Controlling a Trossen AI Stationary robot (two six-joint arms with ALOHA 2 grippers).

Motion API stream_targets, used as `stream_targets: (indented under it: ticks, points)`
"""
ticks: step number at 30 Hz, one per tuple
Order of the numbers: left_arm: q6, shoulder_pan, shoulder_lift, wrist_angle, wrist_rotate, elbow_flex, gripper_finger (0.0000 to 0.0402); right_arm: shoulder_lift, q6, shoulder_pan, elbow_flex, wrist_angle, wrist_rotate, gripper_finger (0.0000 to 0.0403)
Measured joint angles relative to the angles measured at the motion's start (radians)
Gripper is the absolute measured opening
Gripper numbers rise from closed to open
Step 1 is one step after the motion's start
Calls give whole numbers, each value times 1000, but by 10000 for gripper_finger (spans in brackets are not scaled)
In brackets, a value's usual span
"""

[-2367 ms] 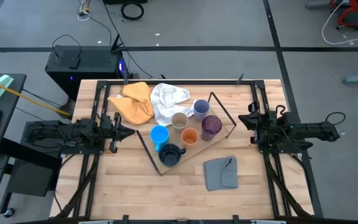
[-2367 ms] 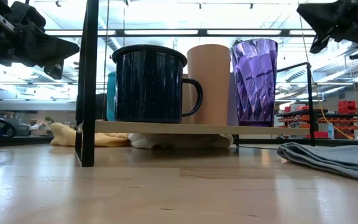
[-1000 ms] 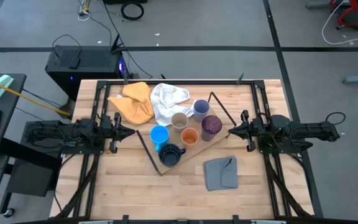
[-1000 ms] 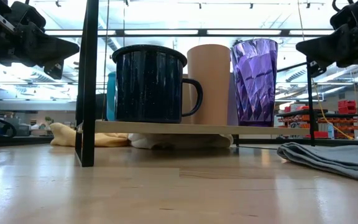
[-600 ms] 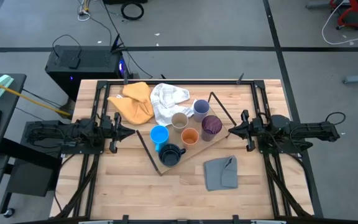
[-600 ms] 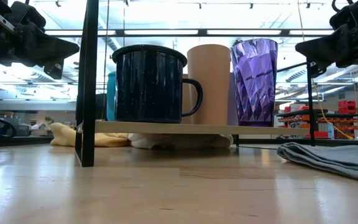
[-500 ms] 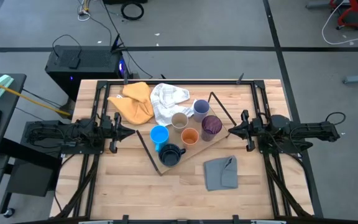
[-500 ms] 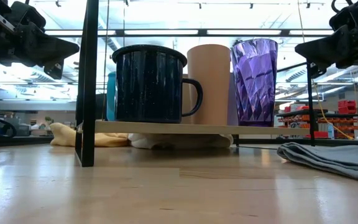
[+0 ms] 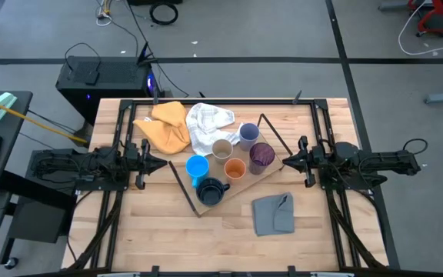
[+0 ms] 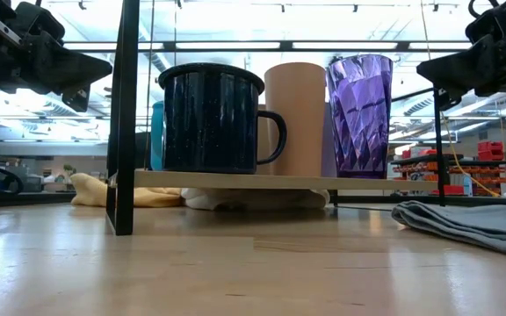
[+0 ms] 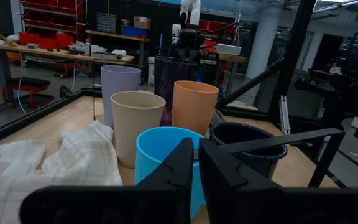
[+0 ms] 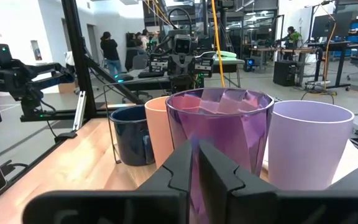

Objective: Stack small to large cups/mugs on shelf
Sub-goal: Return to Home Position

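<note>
The shelf (image 9: pixel 248 185), a light-wood board on black wire legs, stands askew at mid-table. On its top stand six cups by their bases: lavender (image 9: pixel 248 134), beige (image 9: pixel 221 149), bright blue (image 9: pixel 197 168), orange (image 9: pixel 234 169), dark navy mug (image 9: pixel 211 191) and purple (image 9: pixel 261 155). My left gripper (image 9: pixel 162 161) hovers level just left of the shelf, slightly open, facing the blue cup (image 11: pixel 166 155). My right gripper (image 9: pixel 284 163) hovers level just right of the shelf, slightly open, facing the purple cup (image 12: pixel 219 130). Neither touches anything.
A yellow cloth (image 9: pixel 164 127) and a white cloth (image 9: pixel 206 123) lie at the far left of the shelf, the white one reaching under it. A grey cloth (image 9: pixel 273 213) lies near the front right. The shelf's black frame posts (image 10: pixel 121 114) rise beside the cups.
My right gripper came down and swung toward the shelf's right side more than a second ago. Over the last second both arms and all cups have kept still.
</note>
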Motion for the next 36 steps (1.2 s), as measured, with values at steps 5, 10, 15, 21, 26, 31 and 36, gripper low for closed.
stream_targets:
  ticks: [5, 10, 15, 21, 26, 31, 36]
  points:
    - [0, 0, 0, 0, 0, 0, 24, 0, 0, 0, 0, 0, 0, 31]
    - [0, 0, 0, 0, 0, 0, 21, 0, 0, 0, 0, 0, 0, 32]
    - [0, 0, 0, 0, 0, 0, 29, 0, 0, 0, 0, 0, 0, 32]
    - [0, 0, 0, 0, 0, 0, 36, 0, 0, 0, 0, 0, 0, 32]
    - [0, 0, 0, 0, 0, 0, 29, 0, 0, 0, 0, 0, 0, 33]
    - [0, 0, 0, 0, 0, 0, 22, 0, 0, 0, 0, 0, 0, 31]
    - [0, 0, 0, 0, 0, 0, 24, 0, 0, 0, 0, 0, 0, 30]
